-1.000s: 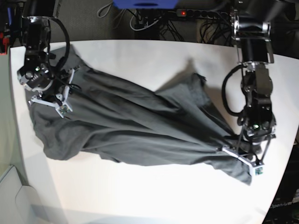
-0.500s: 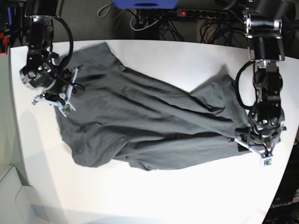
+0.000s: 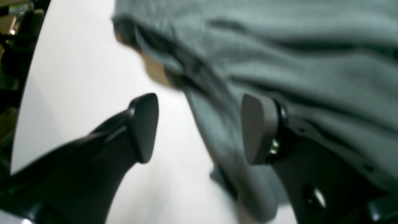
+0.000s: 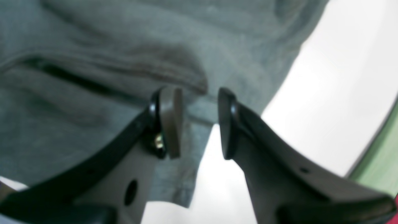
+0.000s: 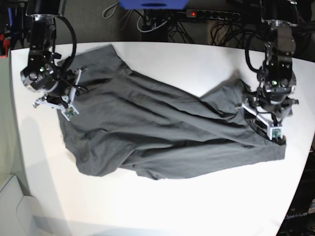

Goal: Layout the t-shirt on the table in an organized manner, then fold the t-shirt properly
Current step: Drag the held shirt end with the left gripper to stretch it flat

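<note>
Diagonally, the t-shirt (image 5: pixel 162 132) stretches across the bench (image 5: pixel 162 206), one end at each end effector. The left end effector (image 5: pixel 268 123) gapes empty over its corner; the right end effector (image 5: pixel 61 101), half-open, straddles the hem.

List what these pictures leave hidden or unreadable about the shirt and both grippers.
- t-shirt: collar and neck label not seen in the base view; folds hide them.
- left gripper: open, but the blurred left wrist view leaves contact between cloth and fingers unclear.
- right gripper: hem lies between the parted fingers; a real grip cannot be told, and the base view is too small.
- table: edges cut off by the frame.
</note>
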`<state>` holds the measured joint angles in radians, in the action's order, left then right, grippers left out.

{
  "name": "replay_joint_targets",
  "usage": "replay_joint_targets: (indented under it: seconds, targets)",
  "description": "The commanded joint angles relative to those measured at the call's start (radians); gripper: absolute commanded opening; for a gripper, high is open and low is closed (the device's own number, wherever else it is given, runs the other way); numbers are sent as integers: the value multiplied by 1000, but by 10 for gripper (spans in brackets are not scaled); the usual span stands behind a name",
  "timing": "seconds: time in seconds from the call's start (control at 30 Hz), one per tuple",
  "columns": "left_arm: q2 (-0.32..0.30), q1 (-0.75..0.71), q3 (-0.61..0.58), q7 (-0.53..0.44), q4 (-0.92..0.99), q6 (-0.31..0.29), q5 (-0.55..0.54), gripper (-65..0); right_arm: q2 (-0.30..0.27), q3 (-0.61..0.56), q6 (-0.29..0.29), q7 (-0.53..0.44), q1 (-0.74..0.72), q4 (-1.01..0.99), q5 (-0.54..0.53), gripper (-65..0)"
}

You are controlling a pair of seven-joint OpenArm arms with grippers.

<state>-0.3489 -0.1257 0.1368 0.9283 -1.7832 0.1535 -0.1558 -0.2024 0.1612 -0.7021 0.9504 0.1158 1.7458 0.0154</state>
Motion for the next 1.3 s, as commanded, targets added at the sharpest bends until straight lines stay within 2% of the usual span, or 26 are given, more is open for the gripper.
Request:
replay_joint_targets:
  seconds: [0.0,0.13,0.4,0.5,0.73,0.8,1.03,1.27]
  targets:
    - [-6,-16,5,-15,-17,4,5,-242,-10,2,4,-15,-12,19,-9,-440]
    - [41,-70,5,-18,12,4,5,-242,-9,-1,4,-15,-14,18,-9,-440]
    - [124,-85,-3,-18,24,4,5,-244,17,-2,4,-15,-12,18,-10,-440]
    - [129,-88,-3,-7,-2,4,5,-245,17,-2,4,-17,-12,18,-10,-440]
    - [129,-160,4,-7,-191,4,5,-245,13,4,4,-17,-17,18,-10,-440]
    - [130,-159,-3,-7,-186,4,5,-244,13,4,4,-17,-17,18,-10,-440]
    - [192,-117,-6,-18,-22,4,5,-245,16,-1,4,-17,-17,18,-10,-440]
    - [187,-113,-3,-8,23,5,14,-249,11,4,4,-17,-18,18,-10,-440]
